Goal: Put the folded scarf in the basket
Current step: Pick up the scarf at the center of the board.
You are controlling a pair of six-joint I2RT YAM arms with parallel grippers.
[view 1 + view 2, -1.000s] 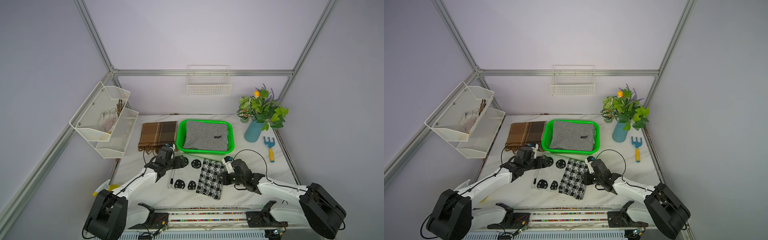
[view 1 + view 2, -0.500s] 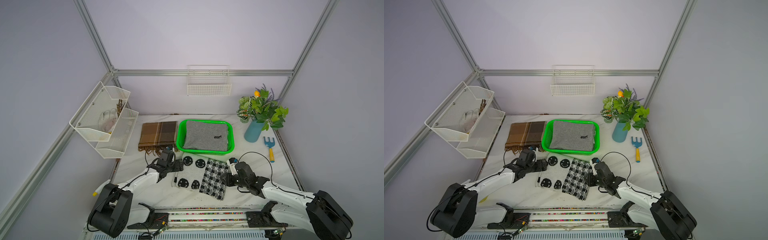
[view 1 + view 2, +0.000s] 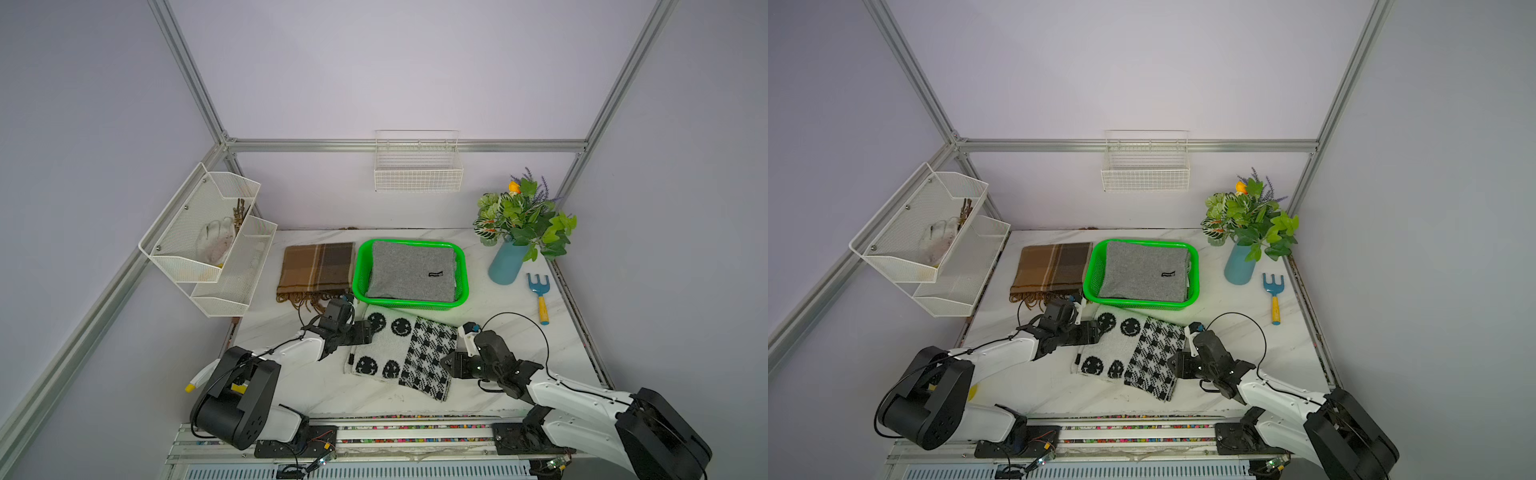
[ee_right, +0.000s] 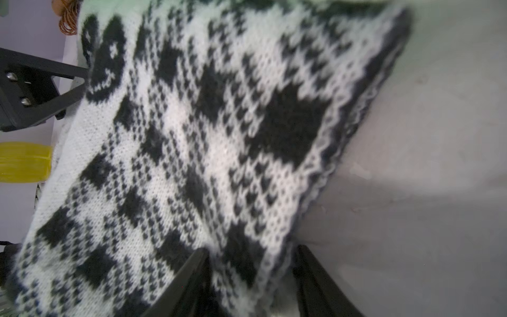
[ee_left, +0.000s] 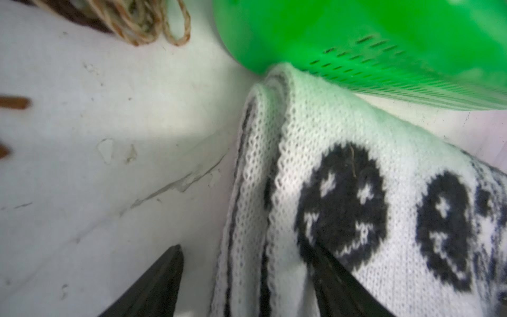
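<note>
Knitted black-and-white scarf (image 3: 399, 353) lies folded on the white table (image 3: 316, 386), outside the green basket (image 3: 359, 266).

Both top views show the scarf flat on the table just in front of the basket; in the left wrist view its far corner rests against the basket's near wall; a folded grey cloth (image 3: 411, 270) fills the basket; a brown fringed scarf (image 3: 316, 266) lies just beside the basket, on the left arm's side; the left gripper (image 3: 361, 334) sits low at the smiley-patterned edge, jaws wide apart, one finger over the bare table and the other over the knit; the right gripper (image 3: 451, 365) sits at the opposite, checked edge, jaws also apart, the scarf's border lying between them; neither pair is clamped on the scarf.
</note>
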